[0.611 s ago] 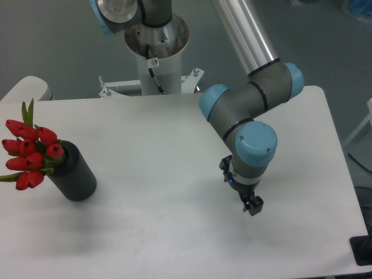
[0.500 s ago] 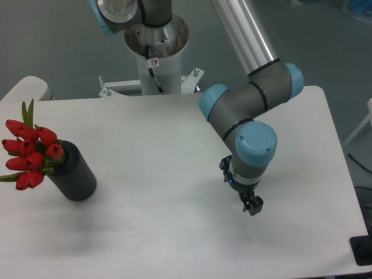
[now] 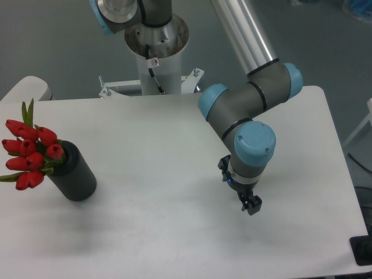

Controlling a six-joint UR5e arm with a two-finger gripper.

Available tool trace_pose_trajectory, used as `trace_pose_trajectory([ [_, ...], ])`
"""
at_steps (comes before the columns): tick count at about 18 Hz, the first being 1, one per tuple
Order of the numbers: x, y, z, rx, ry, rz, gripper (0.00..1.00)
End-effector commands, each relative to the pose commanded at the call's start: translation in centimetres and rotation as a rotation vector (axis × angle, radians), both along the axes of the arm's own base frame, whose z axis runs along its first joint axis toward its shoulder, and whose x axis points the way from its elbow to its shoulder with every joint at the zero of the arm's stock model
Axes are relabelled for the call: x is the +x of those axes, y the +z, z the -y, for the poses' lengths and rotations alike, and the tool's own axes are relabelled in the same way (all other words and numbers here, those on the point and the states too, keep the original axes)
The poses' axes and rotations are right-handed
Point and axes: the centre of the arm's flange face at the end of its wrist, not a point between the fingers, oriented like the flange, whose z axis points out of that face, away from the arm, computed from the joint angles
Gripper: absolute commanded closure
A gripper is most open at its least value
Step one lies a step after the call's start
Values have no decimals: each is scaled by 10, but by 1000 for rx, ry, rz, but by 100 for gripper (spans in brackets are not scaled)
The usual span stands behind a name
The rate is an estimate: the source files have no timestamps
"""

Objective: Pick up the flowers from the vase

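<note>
Though far: flowers (image 3: pixel 29 152); vase (image 3: pixel 74 172)

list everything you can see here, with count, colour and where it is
flowers: one bunch, red buds with green leaves, in the vase at the table's left edge
vase: 1, black, left side of table
table: 1, white, fills most of the view
mount: 1, white post, behind the table's far edge
arm: 1, grey with blue caps, over the table's right half
claw: 1, black, low over the table right of centre, far from the flowers, holding nothing

Even diffuse light, faint soft shadows, slightly soft focus
</note>
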Motion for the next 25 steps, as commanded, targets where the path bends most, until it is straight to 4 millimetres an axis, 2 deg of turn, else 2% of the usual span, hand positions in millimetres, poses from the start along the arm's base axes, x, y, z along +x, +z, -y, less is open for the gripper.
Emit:
trace_pose_trajectory([
  [3,19,4,1,56,8,52,0],
  [6,40,20,3,167,32,126,0],
  [9,73,32,12,261,34,209,0],
  [12,109,33,22,310,30,276,0],
  [15,134,55,25,397,32,331,0],
  [18,165,69,30,512,107,456,0],
  [20,186,77,20,578,137,551,0],
  [25,236,85,-9,579,133,650,0],
])
